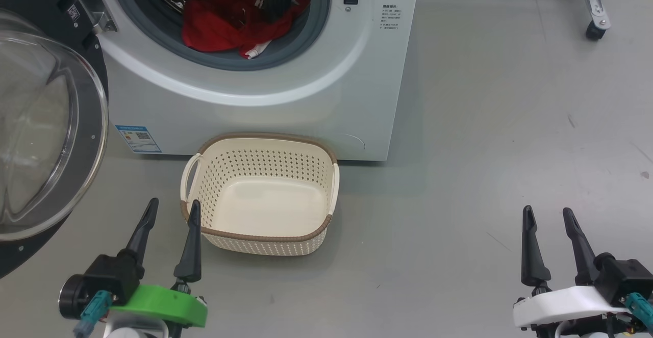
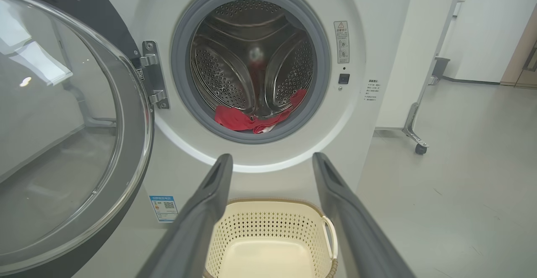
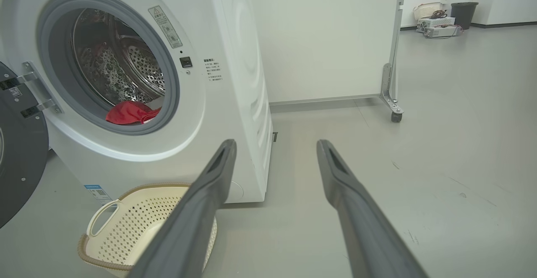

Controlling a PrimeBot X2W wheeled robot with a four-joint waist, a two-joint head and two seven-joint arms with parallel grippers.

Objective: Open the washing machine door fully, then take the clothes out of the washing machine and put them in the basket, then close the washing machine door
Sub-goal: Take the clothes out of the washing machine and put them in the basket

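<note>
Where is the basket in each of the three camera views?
Head view: basket lower centre, before the washing machine.
Left wrist view: basket at bottom centre.
Right wrist view: basket at bottom left.
Shared landmark: the blue sticker, by the basket's left end.

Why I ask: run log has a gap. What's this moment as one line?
washing machine door: open | clothes: in drum | basket: empty, on floor | left gripper: open, empty | right gripper: open, empty
</note>
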